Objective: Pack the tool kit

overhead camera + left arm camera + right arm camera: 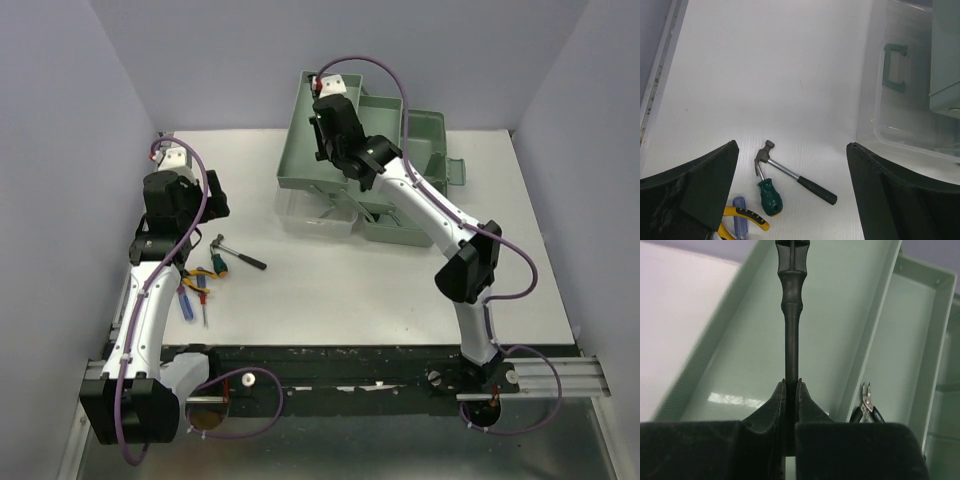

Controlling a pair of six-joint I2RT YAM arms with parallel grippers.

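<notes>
Right tool [791, 386] is pinched narrow on a slim black shaft [792, 315], which runs straight out from between the fingers and thickens into a ribbed grip at its far end. What kind of implement it is cannot be told. It hangs over the pale green tray of the box [292, 165], which stands open at the back of the desk [400, 290]. In the next compartment to the right lies a small pair of cutters [866, 402] with dark handles, close against the dividing wall.

Left tool [792, 147] is spread wide and holds nothing, above the left part of the desk. Below it lies the hammer [795, 175], head toward the far side and black grip pointing right. A green-handled screwdriver [770, 197] lies with its tip touching the hammer's head at the claw. Yellow pliers [745, 215] and a blue screwdriver [740, 225] lie just beside it, partly hidden by the left finger. The clear lid [900, 115] with its green handle [894, 67] lies on the desk in front of the box, well apart from the loose pieces.
</notes>
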